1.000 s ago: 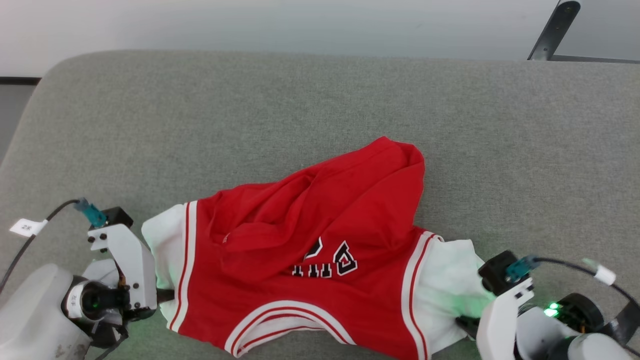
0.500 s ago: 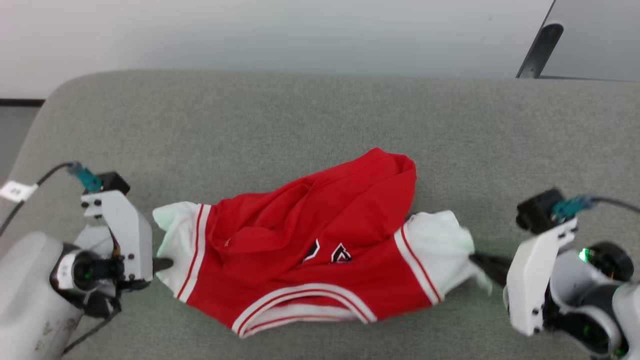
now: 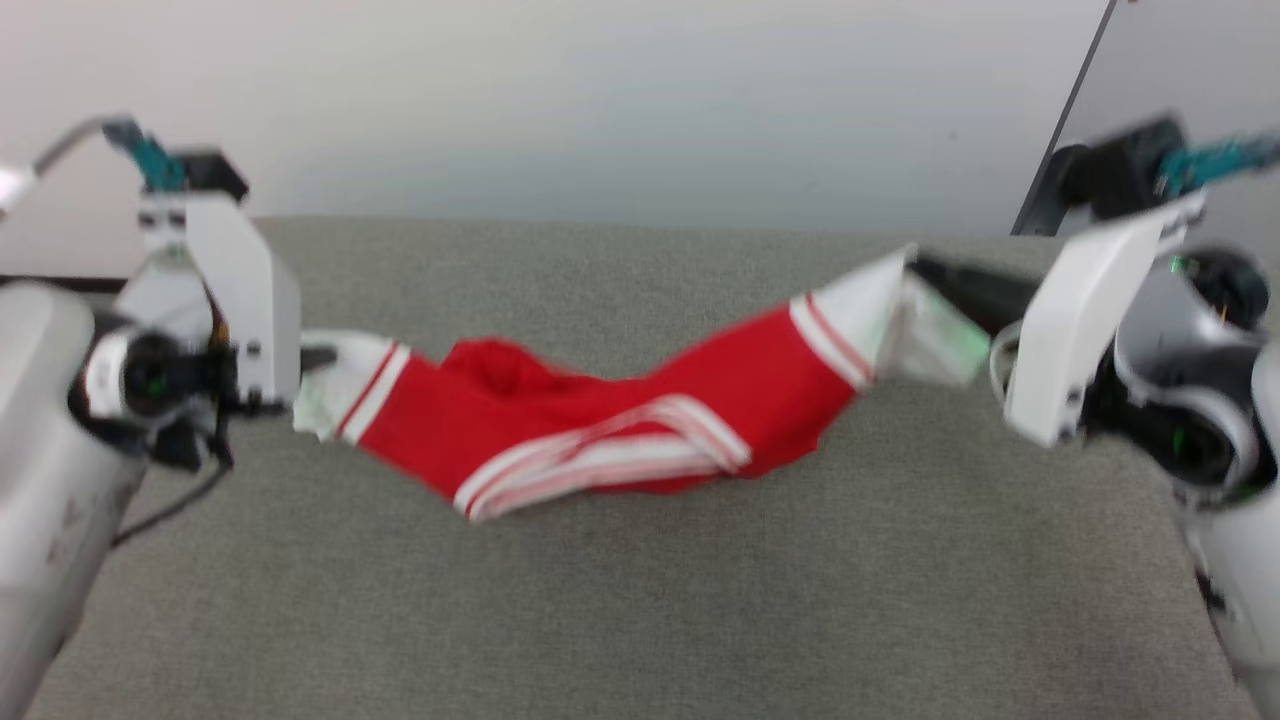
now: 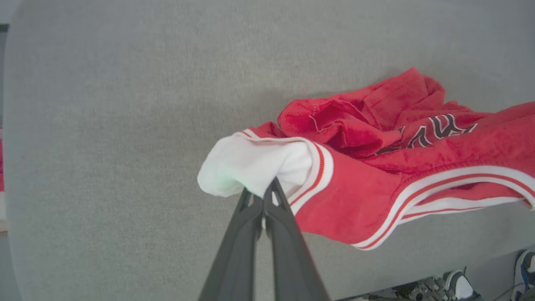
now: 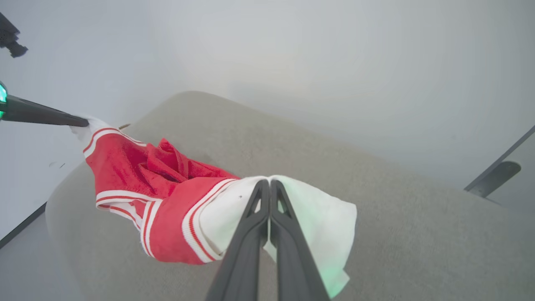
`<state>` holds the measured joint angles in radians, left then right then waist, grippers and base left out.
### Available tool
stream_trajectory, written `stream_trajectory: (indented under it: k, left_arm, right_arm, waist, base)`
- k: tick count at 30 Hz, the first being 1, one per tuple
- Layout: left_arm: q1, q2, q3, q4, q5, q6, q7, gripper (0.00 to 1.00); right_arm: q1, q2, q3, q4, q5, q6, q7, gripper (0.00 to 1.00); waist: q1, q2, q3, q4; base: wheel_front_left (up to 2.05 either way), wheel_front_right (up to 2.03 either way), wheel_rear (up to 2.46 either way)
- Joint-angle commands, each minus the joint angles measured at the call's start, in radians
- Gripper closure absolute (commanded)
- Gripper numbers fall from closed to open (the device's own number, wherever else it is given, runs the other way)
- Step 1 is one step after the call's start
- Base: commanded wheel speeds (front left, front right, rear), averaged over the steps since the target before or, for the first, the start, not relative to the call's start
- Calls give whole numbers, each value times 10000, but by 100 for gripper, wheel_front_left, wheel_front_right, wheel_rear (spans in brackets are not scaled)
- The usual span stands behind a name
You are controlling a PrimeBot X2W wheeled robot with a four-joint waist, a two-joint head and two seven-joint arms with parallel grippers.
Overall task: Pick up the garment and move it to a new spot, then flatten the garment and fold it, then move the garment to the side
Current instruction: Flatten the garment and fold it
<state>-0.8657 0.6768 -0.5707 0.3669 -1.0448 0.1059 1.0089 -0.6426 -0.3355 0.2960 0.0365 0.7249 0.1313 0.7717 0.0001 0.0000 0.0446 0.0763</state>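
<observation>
The garment (image 3: pixel 600 430), a red jersey with white sleeves and striped trim, hangs stretched between both grippers above the grey cushion (image 3: pixel 640 620). My left gripper (image 3: pixel 318 358) is shut on the white left sleeve (image 4: pixel 250 167). At the upper right my right gripper (image 3: pixel 925 270) is shut on the other white sleeve (image 5: pixel 309 209). The middle sags low, and whether it touches the cushion I cannot tell. Part of the black, white-outlined numerals (image 4: pixel 439 129) shows in the left wrist view. The left gripper's fingers (image 5: pixel 42 113) also appear in the right wrist view.
A pale wall (image 3: pixel 600 100) rises behind the grey cushion. A dark metal leg (image 5: pixel 495 177) stands beyond its far right corner. Shoes (image 4: pixel 455 286) lie on the floor past the cushion's edge in the left wrist view.
Both grippers have risen with a sleeve in each, lifting the garment off the cushion and stretching it. The right gripper climbed higher than the left. The head camera has tilted up.
</observation>
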Motion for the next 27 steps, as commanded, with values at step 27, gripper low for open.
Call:
stream_trajectory:
  k: [27]
  left_arm:
    - [-5619, -1627, 58, 4475, 2323, -821, -4214, 100]
  right_arm:
    - [-7310, 1435, 1653, 7706, -903, -9, -6516, 100]
  waist:
    - [-1, 0, -600, -408]
  base:
    - [0, 0, 0]
